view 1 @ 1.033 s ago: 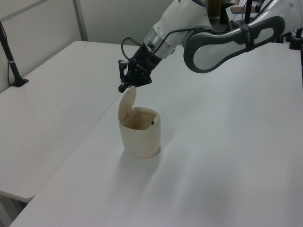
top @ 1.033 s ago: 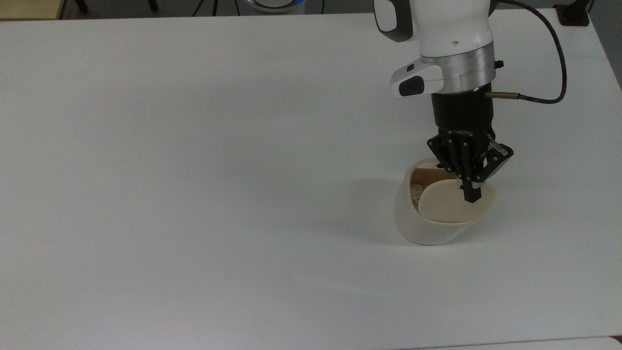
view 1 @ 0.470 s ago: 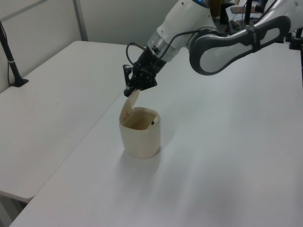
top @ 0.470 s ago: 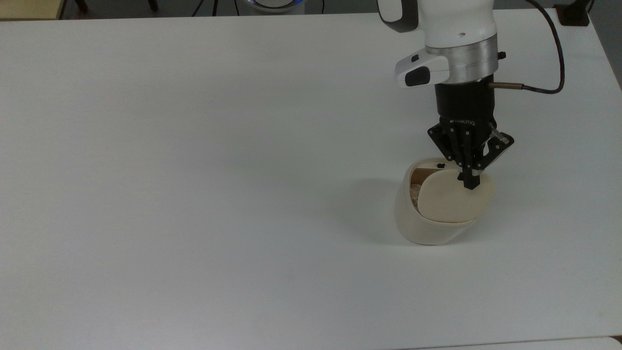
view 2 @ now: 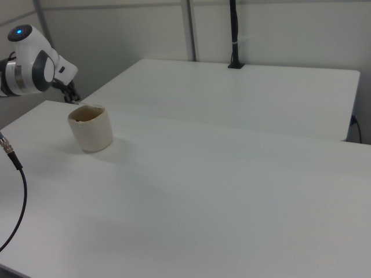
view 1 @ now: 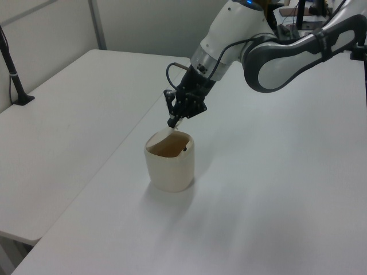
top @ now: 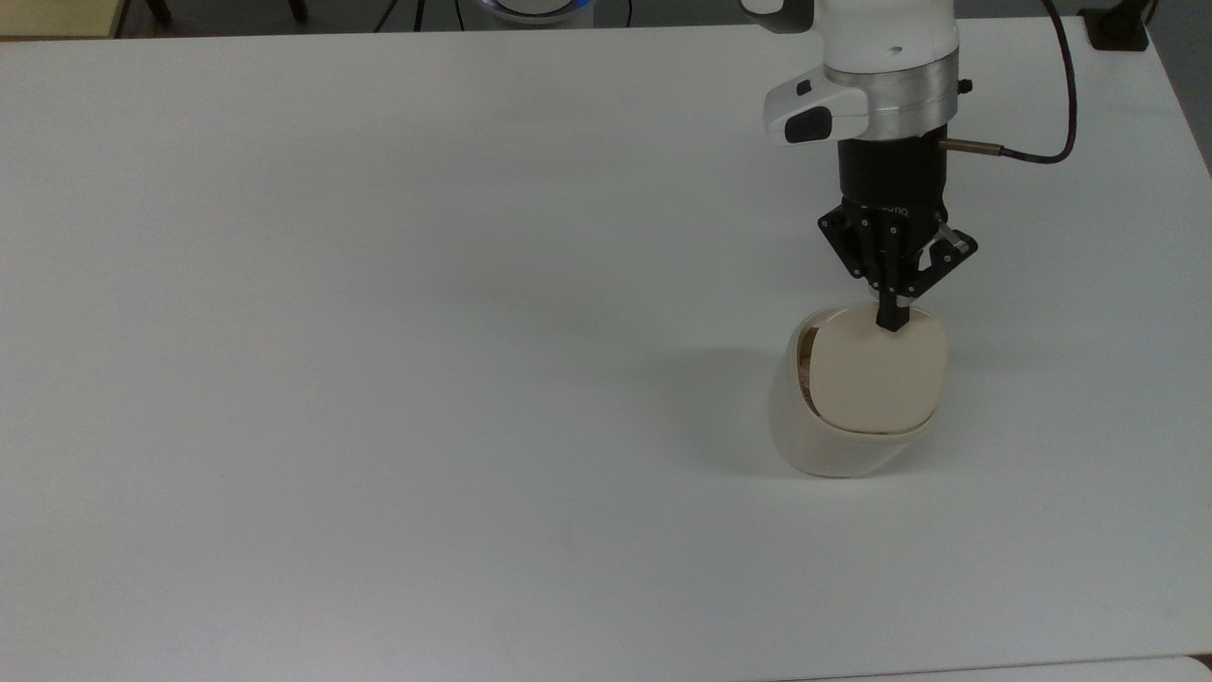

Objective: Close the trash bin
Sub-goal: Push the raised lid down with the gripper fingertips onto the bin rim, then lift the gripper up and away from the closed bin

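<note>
Overhead, in the top view, the trash bin stands on the smooth white table, toward the top view's right. It is cream-white plastic with a rounded, tapering body. Its rounded-square lid lies low over the mouth, leaving a tan sliver of the inside along the top view's left edge. The black gripper points down, its fingers drawn together, tip touching the lid's far edge.

From the left view, the bin sits near the seam between two tables, its tan mouth visible, the gripper at its far rim.

From the right view, the bin stands on the right view's left, just beside the white and grey arm.
</note>
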Robot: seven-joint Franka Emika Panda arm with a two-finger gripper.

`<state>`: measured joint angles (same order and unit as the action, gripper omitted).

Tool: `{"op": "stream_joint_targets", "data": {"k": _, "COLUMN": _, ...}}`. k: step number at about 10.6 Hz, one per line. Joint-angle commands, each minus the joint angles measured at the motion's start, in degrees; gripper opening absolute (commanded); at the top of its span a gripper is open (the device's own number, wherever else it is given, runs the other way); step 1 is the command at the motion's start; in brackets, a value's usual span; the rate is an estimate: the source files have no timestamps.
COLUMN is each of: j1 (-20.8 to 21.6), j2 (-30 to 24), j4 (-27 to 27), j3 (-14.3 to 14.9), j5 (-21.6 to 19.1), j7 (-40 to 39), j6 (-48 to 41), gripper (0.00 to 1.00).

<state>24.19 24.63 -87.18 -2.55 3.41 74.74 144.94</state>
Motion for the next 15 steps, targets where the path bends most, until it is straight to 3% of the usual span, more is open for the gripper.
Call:
{"op": "stream_joint_targets", "data": {"k": 1, "j1": -0.37, "j2": -2.14, "j4": -5.54, "j3": 0.00, "j5": 1.25, "j7": -0.55, "j6": -1.24, "gripper": 0.00}}
{"op": "stream_joint_targets", "data": {"k": 8, "j1": 0.16, "j2": 0.94, "j4": -6.69, "j3": 0.00, "j5": 2.74, "j7": -1.71, "j6": -1.24, "gripper": 0.00}}
{"op": "stream_joint_targets", "data": {"k": 10, "j1": -0.72, "j2": -2.55, "j4": -6.43, "j3": -0.09, "j5": 2.48, "j7": -1.97, "j6": -3.76, "gripper": 0.00}}
{"op": "stream_joint_targets", "data": {"k": 12, "j1": -1.86, "j2": -7.03, "j4": -4.58, "j3": -0.09, "j5": 2.39, "j7": -2.32, "j6": -11.83, "gripper": 0.00}}
{"op": "stream_joint_targets", "data": {"k": 15, "j1": -5.72, "j2": -14.68, "j4": -5.02, "j3": -0.09, "j5": 0.47, "j7": -11.61, "j6": -27.37, "gripper": 0.00}}
